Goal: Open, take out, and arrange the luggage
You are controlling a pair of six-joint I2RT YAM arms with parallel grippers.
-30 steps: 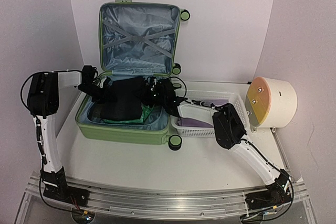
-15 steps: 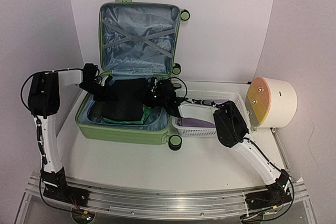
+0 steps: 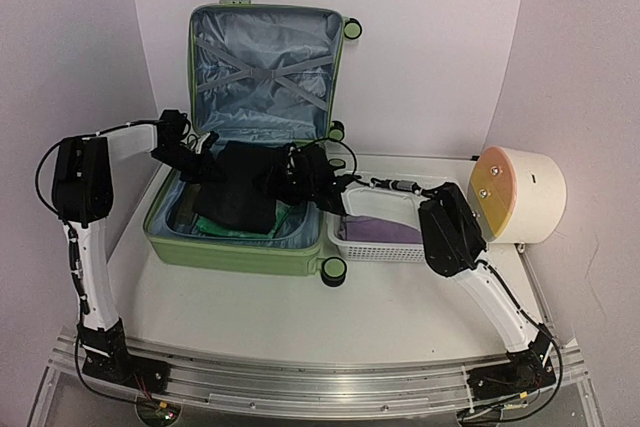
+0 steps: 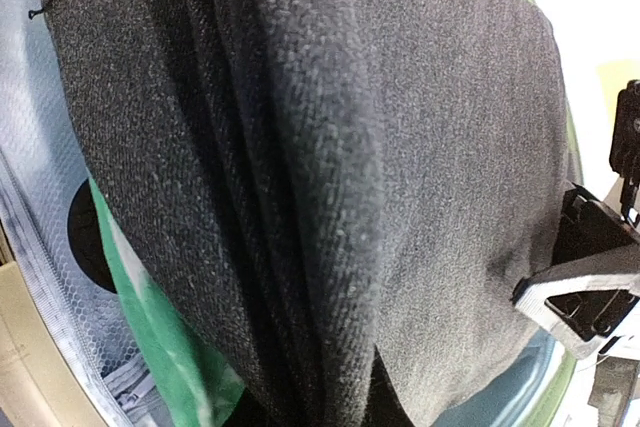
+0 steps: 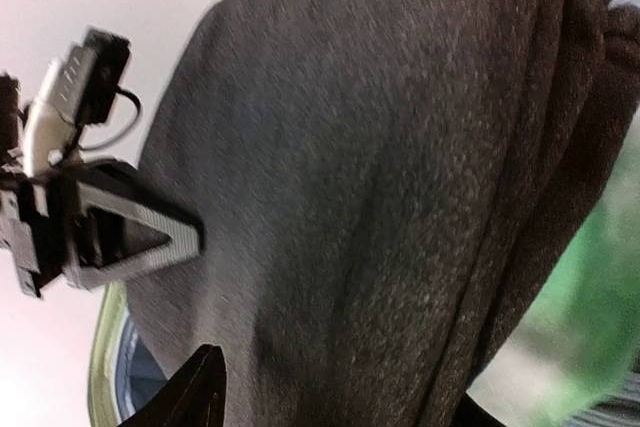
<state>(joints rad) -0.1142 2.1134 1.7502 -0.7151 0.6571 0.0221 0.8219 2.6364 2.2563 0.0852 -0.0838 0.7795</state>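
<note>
The light-green suitcase [image 3: 240,252] lies open on the table, its lid [image 3: 265,72] upright and showing grey-blue lining and crossed straps. A dark grey folded garment [image 3: 240,192] hangs between my two grippers over the lower half. My left gripper [image 3: 205,162] is shut on its left edge and my right gripper [image 3: 295,175] is part open at its right edge. The cloth fills the left wrist view [image 4: 330,147] and the right wrist view [image 5: 380,197] and partly hides my own fingers. A green garment [image 3: 283,217] lies below it in the case, also seen in the left wrist view [image 4: 160,347].
A white mesh basket [image 3: 385,247] with a purple item stands right of the suitcase. A cream cylinder with an orange face [image 3: 520,195] stands at the far right. The right arm reaches across the basket. White walls close in behind and at both sides.
My left gripper has risen and moved slightly back with the dark garment. It now hangs higher over the case, and more of the green garment shows.
</note>
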